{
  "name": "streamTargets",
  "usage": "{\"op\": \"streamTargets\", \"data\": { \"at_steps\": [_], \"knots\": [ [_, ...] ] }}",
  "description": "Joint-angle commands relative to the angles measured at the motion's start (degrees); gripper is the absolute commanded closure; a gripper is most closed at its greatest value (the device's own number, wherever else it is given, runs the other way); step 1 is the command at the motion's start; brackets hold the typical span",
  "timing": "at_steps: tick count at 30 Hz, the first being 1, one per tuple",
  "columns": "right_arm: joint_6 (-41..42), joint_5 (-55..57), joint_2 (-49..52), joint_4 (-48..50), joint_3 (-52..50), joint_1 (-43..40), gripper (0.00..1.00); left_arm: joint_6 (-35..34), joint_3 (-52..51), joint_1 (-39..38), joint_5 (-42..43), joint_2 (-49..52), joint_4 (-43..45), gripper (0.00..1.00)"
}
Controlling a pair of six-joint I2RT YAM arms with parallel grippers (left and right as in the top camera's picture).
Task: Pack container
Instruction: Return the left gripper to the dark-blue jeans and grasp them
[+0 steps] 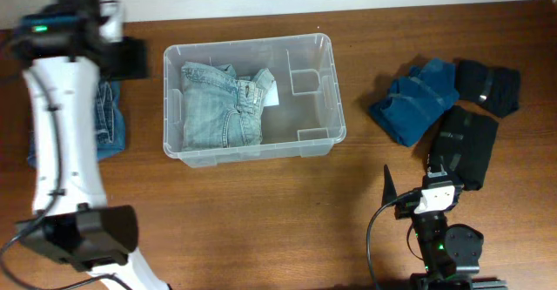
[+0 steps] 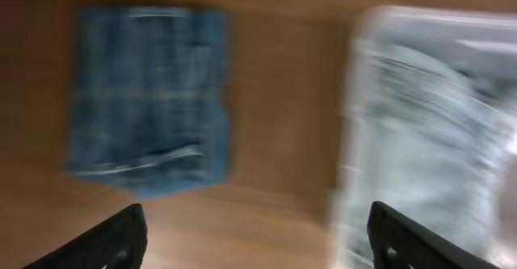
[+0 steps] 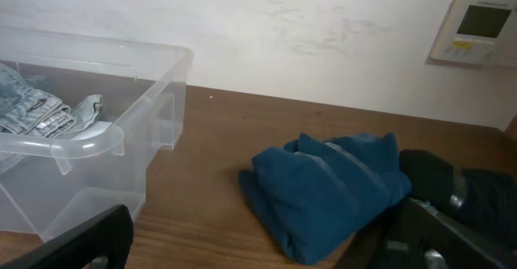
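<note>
The left gripper (image 2: 257, 220) is hanging with fingers spread apart, gripping nothing. Only the tips are showing, and its whole view is coming out blurred. Folded blue denim (image 2: 149, 99) is lying ahead-left of it on the table (image 1: 261, 212); overhead, the left arm (image 1: 57, 124) is covering part of that denim. The container (image 1: 252, 155) is sitting ahead-right of the left gripper, cut off by the frame edge, contents too blurred to read there. Overhead is showing light-wash jeans (image 1: 218, 107) filling the container's end nearer the left gripper and hiding part of a white label (image 1: 271, 97).

The right gripper (image 3: 266, 212) is also standing apart, empty, fingers cropped at the bottom corners. A blue garment (image 3: 323, 192) is lying just ahead of it, and a black garment (image 3: 477, 196) ahead-right is getting cut by the frame. The container is sitting well off ahead-left of it, cropped too. Overhead, the right fingertips are hard to separate from a second black garment (image 1: 470, 138). A wall panel (image 3: 477, 28) is sitting high ahead-right, at the frame edge.
</note>
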Motion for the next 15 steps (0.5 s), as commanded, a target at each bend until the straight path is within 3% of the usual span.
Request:
{"op": "streamTargets", "data": {
  "at_steps": [1, 7, 15],
  "knots": [
    [0.6, 0.5, -0.4, -0.2, -0.4, 0.3, 0.02, 3.1, 0.8, 7.0, -2.6, 2.3, 2.3, 0.07],
    [0.6, 0.5, -0.4, -0.2, -0.4, 0.3, 0.02, 7.9, 0.8, 13.7, -2.1, 10.8, 3.6, 0.05],
    [0.6, 0.5, -0.4, -0.2, -0.4, 0.3, 0.02, 10.3, 0.8, 16.0, -2.0, 22.2, 0.8, 0.05]
  ]
}}
